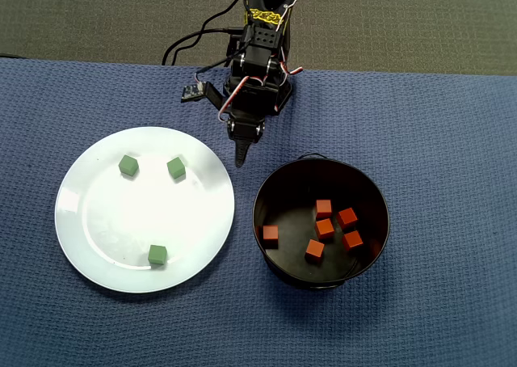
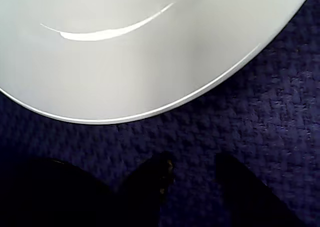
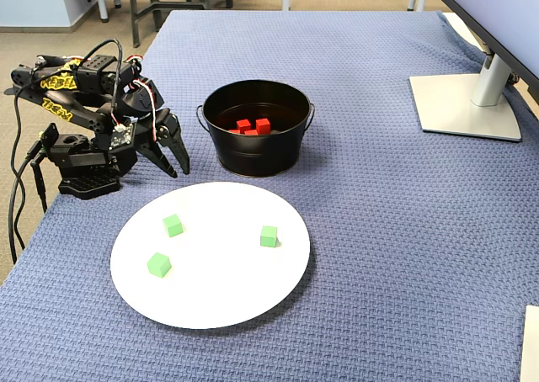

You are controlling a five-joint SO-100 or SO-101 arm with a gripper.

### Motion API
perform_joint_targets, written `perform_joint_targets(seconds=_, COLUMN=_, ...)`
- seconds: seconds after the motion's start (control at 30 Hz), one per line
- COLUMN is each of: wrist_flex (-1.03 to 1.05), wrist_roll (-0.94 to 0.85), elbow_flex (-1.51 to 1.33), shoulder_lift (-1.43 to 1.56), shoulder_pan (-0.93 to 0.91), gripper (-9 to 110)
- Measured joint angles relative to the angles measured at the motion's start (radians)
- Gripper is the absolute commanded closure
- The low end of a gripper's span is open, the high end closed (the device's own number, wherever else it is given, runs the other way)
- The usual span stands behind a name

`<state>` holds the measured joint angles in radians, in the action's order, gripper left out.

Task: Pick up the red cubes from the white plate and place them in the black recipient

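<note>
Several red cubes [image 1: 331,225] lie inside the black recipient [image 1: 279,185], also seen in the fixed view as red cubes [image 3: 253,126] in the pot [image 3: 253,159]. The white plate [image 1: 105,221] to its left holds three green cubes [image 1: 128,166]. My gripper [image 1: 241,157] points down at the cloth between the plate's far rim and the pot, arm folded over its base. In the wrist view the gripper [image 2: 195,182] stands a little open, with bare cloth between its two dark fingers, just off the plate's rim [image 2: 150,62].
A blue woven cloth [image 1: 452,141] covers the table. A monitor stand [image 3: 463,104] sits at the far right in the fixed view. Cables [image 3: 17,205] hang off the table edge beside the arm's base [image 3: 80,180].
</note>
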<state>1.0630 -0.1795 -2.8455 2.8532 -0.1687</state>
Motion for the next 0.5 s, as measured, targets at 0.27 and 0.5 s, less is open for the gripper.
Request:
perform_joint_targets(seconds=0.27, wrist_flex=0.000, wrist_roll=0.038, elbow_flex=-0.017, shoulder_lift=0.055, shoulder_pan=0.012, gripper=102)
perform_joint_targets(seconds=0.5, wrist_flex=0.000, wrist_roll=0.092, elbow_flex=-0.017, shoulder_lift=0.058, shoulder_pan=0.029, gripper=102)
